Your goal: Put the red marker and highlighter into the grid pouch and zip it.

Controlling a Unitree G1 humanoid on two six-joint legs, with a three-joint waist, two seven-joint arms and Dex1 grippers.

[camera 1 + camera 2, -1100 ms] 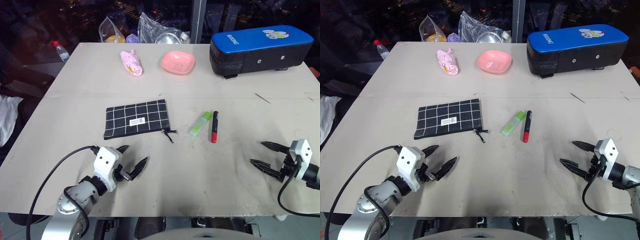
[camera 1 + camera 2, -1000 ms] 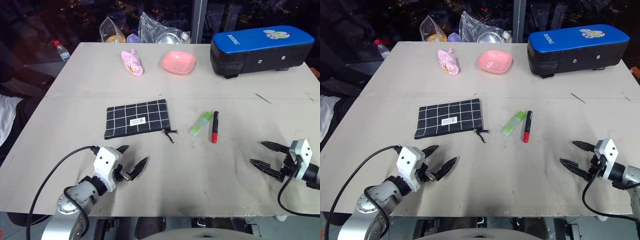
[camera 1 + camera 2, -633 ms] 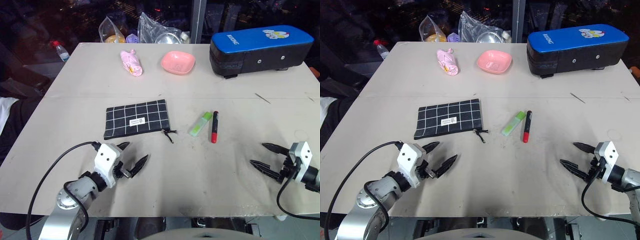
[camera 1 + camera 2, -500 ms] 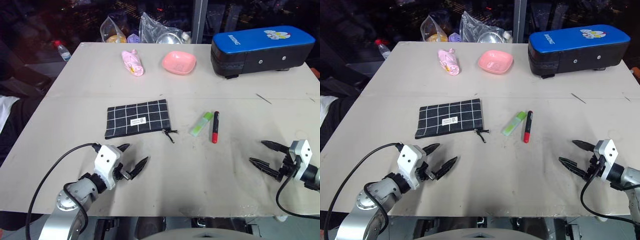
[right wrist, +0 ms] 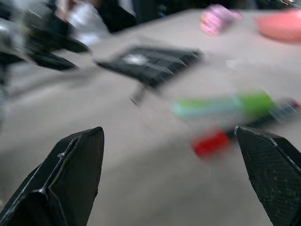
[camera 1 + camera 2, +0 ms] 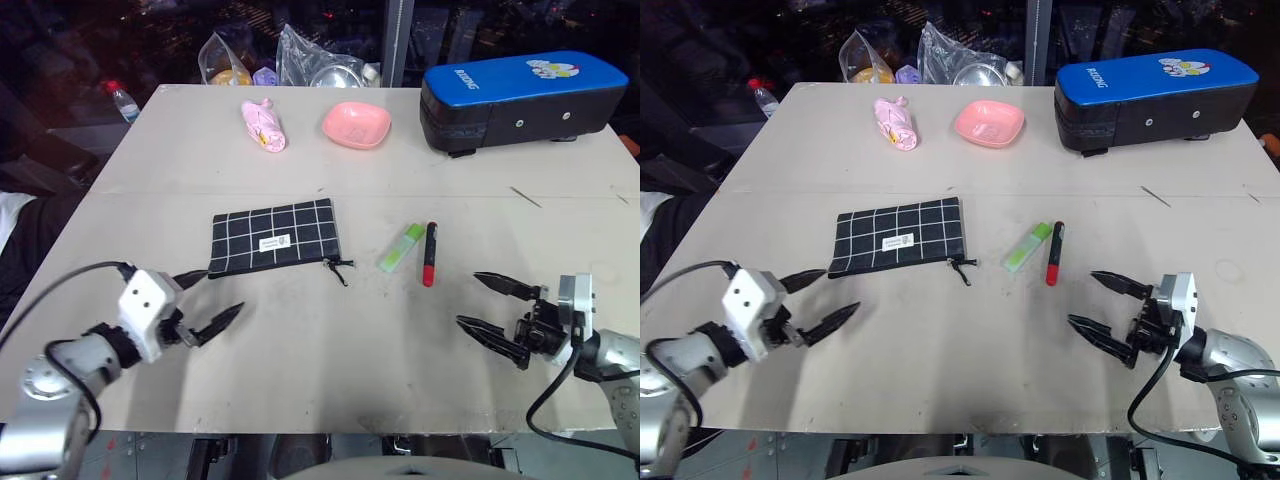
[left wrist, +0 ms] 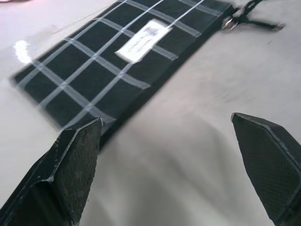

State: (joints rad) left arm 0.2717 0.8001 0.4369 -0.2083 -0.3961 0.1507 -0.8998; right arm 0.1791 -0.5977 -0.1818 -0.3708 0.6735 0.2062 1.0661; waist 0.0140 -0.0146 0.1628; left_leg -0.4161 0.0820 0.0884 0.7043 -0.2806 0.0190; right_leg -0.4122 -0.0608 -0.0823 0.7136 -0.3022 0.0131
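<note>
Left end effector (image 6: 207, 298): lower left of the head view, fingers spread wide, empty, tips just short of the pouch's lower left corner.
Grid pouch (image 6: 272, 236): centre-left of the frame, flat on the worktop (image 6: 330, 380), white label up; its zipper pull (image 6: 340, 268) trails off the lower right corner. Whether the zipper is open cannot be told.
Highlighter (image 6: 401, 247): right of centre, lying on the worktop, well apart from the pouch.
Red marker (image 6: 429, 253): just beside the highlighter on its right, at an angle to it, red end toward the viewer.
Right end effector (image 6: 496, 315): lower right of the frame, fingers wide, empty, pointing toward the two pens but not touching either.
Step in hand: approach; nothing grasped, nothing in the pouch.
Next move, as judged: left end effector to pin or open the pouch; right end effector to close on one pen across its barrel, keeping clear of its neighbour.
</note>
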